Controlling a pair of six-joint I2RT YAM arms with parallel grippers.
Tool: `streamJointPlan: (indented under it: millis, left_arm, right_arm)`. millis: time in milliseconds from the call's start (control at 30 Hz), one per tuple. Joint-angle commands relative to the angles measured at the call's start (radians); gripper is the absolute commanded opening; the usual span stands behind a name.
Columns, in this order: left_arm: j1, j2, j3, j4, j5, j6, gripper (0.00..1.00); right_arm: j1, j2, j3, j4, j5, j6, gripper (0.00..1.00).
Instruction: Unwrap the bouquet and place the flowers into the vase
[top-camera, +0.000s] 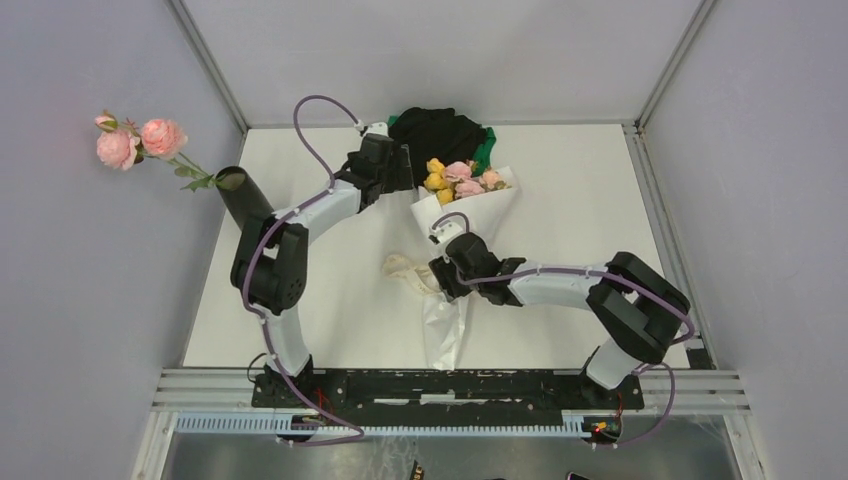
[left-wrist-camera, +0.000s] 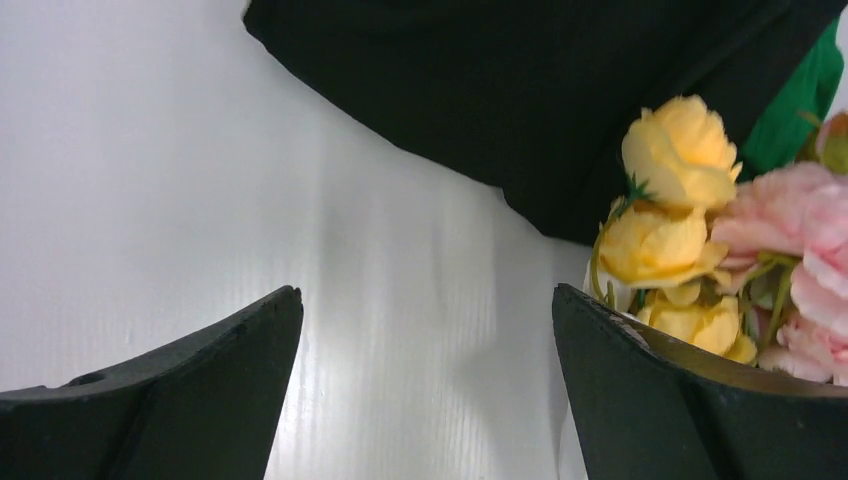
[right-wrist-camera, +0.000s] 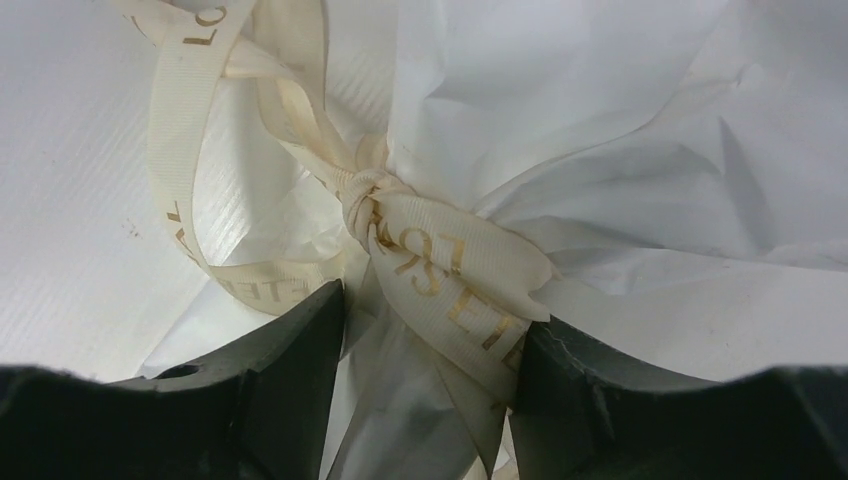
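Top view: we note the bouquet (top-camera: 462, 205) lying mid-table, its white paper tied. The black vase (top-camera: 243, 198) at the left edge holds one pink rose stem (top-camera: 135, 140).

Left wrist: left gripper (left-wrist-camera: 425, 300) gapes wide beside the yellow flowers (left-wrist-camera: 670, 200).

Right wrist: right gripper (right-wrist-camera: 430, 315) straddles the cream ribbon (right-wrist-camera: 440, 260), which bears gold letter fragments, "LO" legible. Whether it pinches, we cannot tell.

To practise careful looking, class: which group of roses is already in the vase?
The pink stem at far left, its stalk in the black vase. The pink-and-yellow bouquet lies paper-wrapped on the table.
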Motion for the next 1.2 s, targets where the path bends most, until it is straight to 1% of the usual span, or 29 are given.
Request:
streamJointPlan:
  millis: [0, 167, 267, 367, 533, 567, 667, 767, 867, 967, 1067, 1167]
  left_arm:
    - [-0.009, -0.023, 0.095, 0.008, -0.118, -0.02, 1.0]
    - [-0.007, 0.087, 0.284, 0.008, -0.032, 0.015, 1.0]
    - [-0.005, 0.221, 0.475, -0.03, 0.033, 0.014, 1.0]
    - [-0.003, 0.367, 0.668, -0.083, 0.106, 0.006, 1.0]
    - [0.0, 0.608, 0.961, -0.152, 0.234, 0.007, 0.94]
    - [0.005, 0.632, 0.972, -0.14, 0.285, 0.004, 0.94]
    - [0.018, 0.669, 0.92, -0.06, 0.402, -0.044, 0.93]
    - [0.046, 0.716, 0.878, -0.021, 0.456, -0.112, 0.93]
    - [0.08, 0.772, 0.888, -0.104, 0.366, -0.168, 0.92]
    - [0.128, 0.769, 0.845, -0.144, 0.28, -0.209, 0.92]
    - [0.193, 0.714, 0.738, -0.123, 0.233, -0.24, 0.92]
    - [0.259, 0.617, 0.573, -0.042, 0.235, -0.275, 0.93]
  right_arm:
    - [0.006, -0.112, -0.014, -0.036, 0.066, 0.002, 0.64]
    - [0.004, -0.315, 0.01, -0.122, 0.182, -0.017, 0.7]
    - [0.004, -0.407, 0.031, -0.157, 0.224, -0.032, 0.72]
    - [0.003, -0.455, 0.043, -0.189, 0.251, -0.047, 0.73]
    - [0.001, -0.484, 0.029, -0.201, 0.267, -0.057, 0.74]
    - [0.0, -0.485, 0.027, -0.203, 0.266, -0.06, 0.74]
    - [-0.002, -0.481, 0.016, -0.201, 0.264, -0.067, 0.74]
    - [-0.002, -0.476, 0.009, -0.196, 0.259, -0.068, 0.74]
    - [-0.002, -0.472, 0.008, -0.188, 0.242, -0.069, 0.74]
    - [-0.003, -0.466, 0.008, -0.181, 0.231, -0.066, 0.75]
    - [-0.002, -0.458, -0.003, -0.168, 0.223, -0.062, 0.75]
    - [-0.002, -0.447, -0.012, -0.157, 0.214, -0.056, 0.75]
